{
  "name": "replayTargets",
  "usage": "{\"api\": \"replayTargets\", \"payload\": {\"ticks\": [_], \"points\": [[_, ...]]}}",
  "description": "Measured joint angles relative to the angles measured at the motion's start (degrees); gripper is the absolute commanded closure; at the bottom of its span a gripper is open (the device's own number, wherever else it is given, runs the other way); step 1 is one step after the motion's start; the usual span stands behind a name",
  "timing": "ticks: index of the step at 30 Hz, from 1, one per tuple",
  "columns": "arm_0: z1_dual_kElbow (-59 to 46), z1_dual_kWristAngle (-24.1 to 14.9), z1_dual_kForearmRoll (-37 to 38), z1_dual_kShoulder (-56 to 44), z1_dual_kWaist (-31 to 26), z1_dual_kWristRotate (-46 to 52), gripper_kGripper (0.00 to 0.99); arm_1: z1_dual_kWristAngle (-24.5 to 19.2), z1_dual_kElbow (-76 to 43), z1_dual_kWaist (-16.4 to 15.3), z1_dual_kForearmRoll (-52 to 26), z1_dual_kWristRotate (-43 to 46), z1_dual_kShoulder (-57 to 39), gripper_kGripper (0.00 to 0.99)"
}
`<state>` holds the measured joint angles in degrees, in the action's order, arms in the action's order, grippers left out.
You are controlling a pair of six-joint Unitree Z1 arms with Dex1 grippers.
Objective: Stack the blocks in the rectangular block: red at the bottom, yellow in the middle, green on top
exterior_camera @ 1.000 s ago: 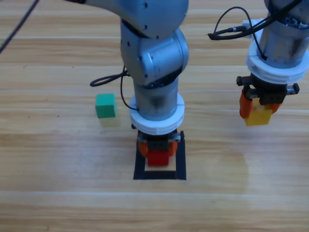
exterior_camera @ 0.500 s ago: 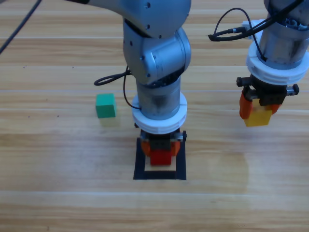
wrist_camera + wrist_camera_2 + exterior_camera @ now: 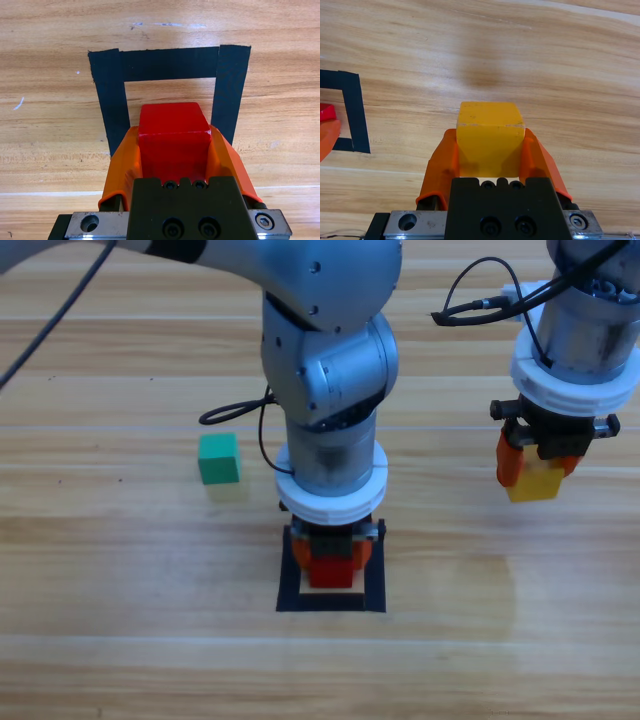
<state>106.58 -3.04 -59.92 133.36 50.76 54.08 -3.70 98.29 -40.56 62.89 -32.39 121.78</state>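
Status: left gripper (image 3: 174, 150) has its jaws pinched on the small plain red cube (image 3: 173, 131), one orange jaw flat on each side face. Cube sits over the bare wood inside the square outline of black tape (image 3: 170, 63). From the high view the left gripper (image 3: 331, 558) is down inside the tape square (image 3: 376, 585) and the red cube (image 3: 330, 571) looks at or near the wood; contact with the worktop can't be confirmed.

Key relation: the square is directly under the left jaws, so red needs only a release and a straight lift out. In the left wrist view the cube sits toward the near half of the square, with bare wood showing beyond it and tape strips on both flanks. Looks squared to the tape edges.

Right gripper (image 3: 490, 150) has its jaws clamped on the small plain yellow cube (image 3: 490, 127), well off to the right of the square; in the high view it (image 3: 538, 465) hangs above the wooden worktop (image 3: 120, 560) with the yellow cube (image 3: 535, 481) below the jaws. That arm is the nearer one for the middle layer, once the left clears.

Small teal-green cube (image 3: 218, 458) lies loose on the worktop left of the left arm, apart from the tape.

Materials: cubes are smooth, matte, hard-edged, flat-faced, so should stack cleanly if aligned. Tape is flat, no lip to catch. Worktop is smooth wood grain.
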Motion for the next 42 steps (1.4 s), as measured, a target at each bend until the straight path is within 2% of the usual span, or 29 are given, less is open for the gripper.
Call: {"api": "replayTargets", "payload": {"ticks": [6,8,9,11,12,13,14,24,32,37,42], "points": [[1.22,0.0,0.0,0.58,0.0,0.0,0.965,-0.05,-0.14,0.0,-0.05,0.0,0.0,0.715],[1.3,0.0,0.0,0.63,0.0,0.0,0.87,-0.12,-0.19,0.0,-0.05,0.0,0.0,0.717],[1.3,0.0,0.0,0.64,0.0,0.0,0.718,-0.14,-0.2,0.0,-0.05,0.0,0.0,0.715],[1.32,0.0,0.0,0.64,0.0,0.0,0.212,-0.15,-0.2,0.0,-0.06,0.0,0.0,0.715],[1.38,0.0,0.0,0.63,0.0,0.0,0.097,-0.15,-0.2,0.0,-0.06,0.0,0.0,0.715],[1.41,0.0,0.0,0.64,0.0,0.0,0.027,-0.15,-0.2,0.0,-0.06,0.0,0.0,0.715],[1.4,0.0,0.0,0.64,0.0,0.0,0.002,-0.15,-0.2,0.0,-0.06,0.0,0.0,0.717],[-1.34,-0.45,0.0,-0.73,0.0,0.0,0.0,-0.15,-0.32,0.0,-0.08,0.0,-0.01,0.715],[-1.83,-2.02,-0.77,-10.92,-1.33,-2.07,0.0,-0.49,-0.32,0.0,-0.09,-0.16,-0.12,0.715],[-1.86,-3.15,-1.84,-23.36,-8.57,-8.09,0.016,-0.85,-0.31,-0.08,-0.09,-1.08,-0.91,0.715],[-3.34,-2.97,-1.84,-27.1,-17.28,-16.17,0.011,-0.2,2.87,-1.47,-0.07,-4.08,-2.9,0.715]]}}
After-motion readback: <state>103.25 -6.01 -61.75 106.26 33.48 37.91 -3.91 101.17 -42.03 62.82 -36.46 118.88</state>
